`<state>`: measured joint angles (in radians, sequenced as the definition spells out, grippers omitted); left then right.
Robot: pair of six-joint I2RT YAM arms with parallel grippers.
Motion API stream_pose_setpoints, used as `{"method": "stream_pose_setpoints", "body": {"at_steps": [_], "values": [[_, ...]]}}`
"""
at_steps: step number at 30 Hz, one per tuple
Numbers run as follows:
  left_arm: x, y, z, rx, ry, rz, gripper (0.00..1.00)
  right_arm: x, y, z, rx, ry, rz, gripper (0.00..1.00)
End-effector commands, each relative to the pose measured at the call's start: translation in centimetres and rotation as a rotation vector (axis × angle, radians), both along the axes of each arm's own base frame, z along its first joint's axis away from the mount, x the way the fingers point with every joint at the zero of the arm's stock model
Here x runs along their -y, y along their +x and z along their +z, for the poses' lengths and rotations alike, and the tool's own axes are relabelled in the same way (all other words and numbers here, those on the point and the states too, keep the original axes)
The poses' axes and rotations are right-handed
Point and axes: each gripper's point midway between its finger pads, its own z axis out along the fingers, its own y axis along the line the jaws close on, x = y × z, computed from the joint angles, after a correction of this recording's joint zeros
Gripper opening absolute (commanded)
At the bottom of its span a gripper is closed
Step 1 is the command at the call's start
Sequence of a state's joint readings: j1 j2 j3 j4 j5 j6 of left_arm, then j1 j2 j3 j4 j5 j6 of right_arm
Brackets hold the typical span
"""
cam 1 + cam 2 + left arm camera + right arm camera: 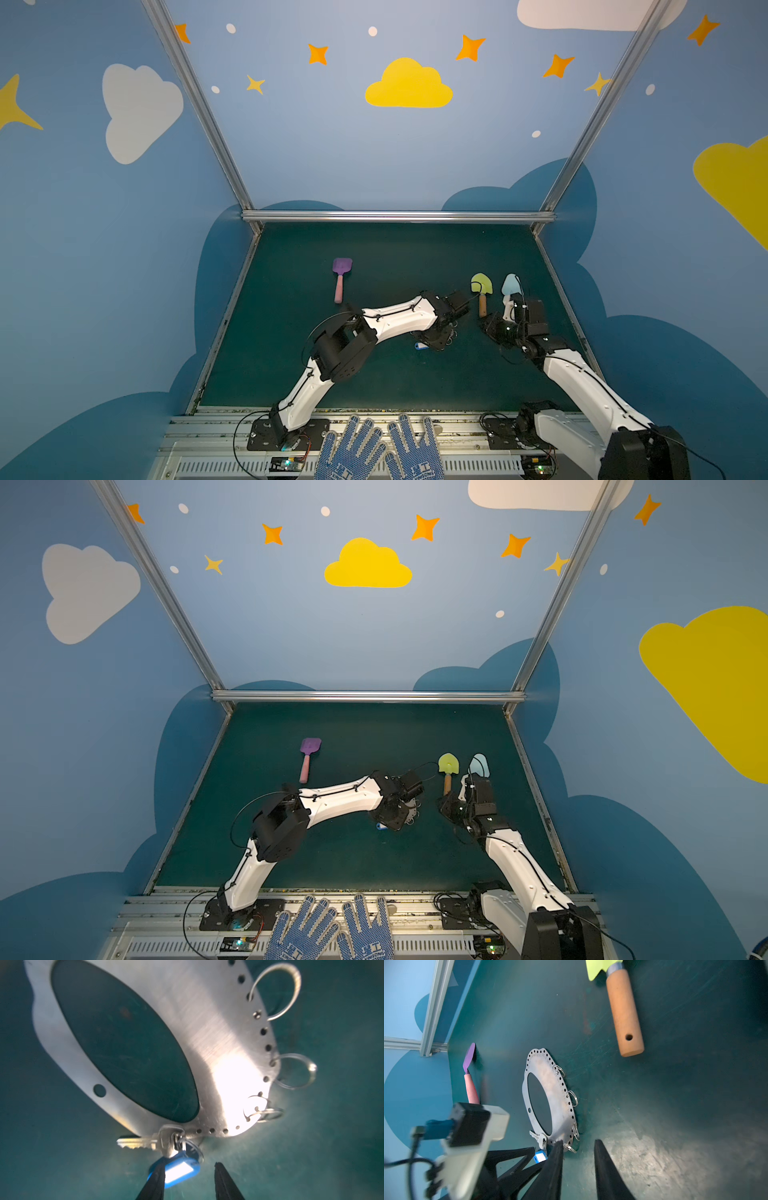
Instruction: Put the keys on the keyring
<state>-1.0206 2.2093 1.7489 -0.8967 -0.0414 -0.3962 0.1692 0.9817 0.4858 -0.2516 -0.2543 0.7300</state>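
The keyring [207, 1053] lies flat on the worktop [374, 257], largely hidden under the left wrist in both top views. The keys [149, 1143] rest at the plate's end nearest the left gripper [188, 1162], blade along the rim and blue tag [180, 1168] pointing away from the plate. A small wire ring at the key head meets the row of holes, but you cannot tell whether it is threaded through. Risk one: nothing pins the plate, so if you close on the tag and pull, expect the whole plate to slide rather than the ring to seat. Risk two: the right gripper [578, 1140] is clear of the plate, to the right of the loose wire rings, but a long move left could snag one or shove the plate. Risk three: the yellow-green shovel [625, 1012] lies just beside the right wrist, and a wide swing would knock it. The left arm reaches across the middle with its elbow raised and wrist bent down over the plate. Its jaws are spread, the tag sits partly behind one finger, and nothing is pinched. The right arm comes in low from the right, pointing toward the plate, with its jaws spread and empty.
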Motion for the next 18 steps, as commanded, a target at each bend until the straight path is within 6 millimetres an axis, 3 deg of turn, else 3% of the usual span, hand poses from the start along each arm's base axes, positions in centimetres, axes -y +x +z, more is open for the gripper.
{"method": "stream_pose_setpoints", "body": {"at_steps": [1, 5, 10, 14, 18], "values": [[-0.8, 0.3, 0.2, 0.032, 0.068, -0.016, 0.41, 0.6, -0.6, -0.7, -0.026, -0.003, -0.028, 0.29], [-0.9, 0.6, 0.4, 0.052, 0.085, -0.019, 0.33, 0.7, -0.6, -0.9, -0.030, 0.009, -0.031, 0.29], [-1.4, 0.8, 1.2, 0.064, 0.100, -0.029, 0.10, 0.5, -0.5, -0.7, -0.020, 0.023, -0.027, 0.29], [-2.1, 1.7, 3.2, 0.088, 0.083, -0.019, 0.04, -0.1, -0.5, -0.8, -0.017, 0.049, 0.002, 0.29], [-2.9, 2.6, 5.9, 0.091, 0.025, -0.028, 0.04, -1.4, -0.3, -0.4, 0.003, 0.088, 0.073, 0.29]]}}
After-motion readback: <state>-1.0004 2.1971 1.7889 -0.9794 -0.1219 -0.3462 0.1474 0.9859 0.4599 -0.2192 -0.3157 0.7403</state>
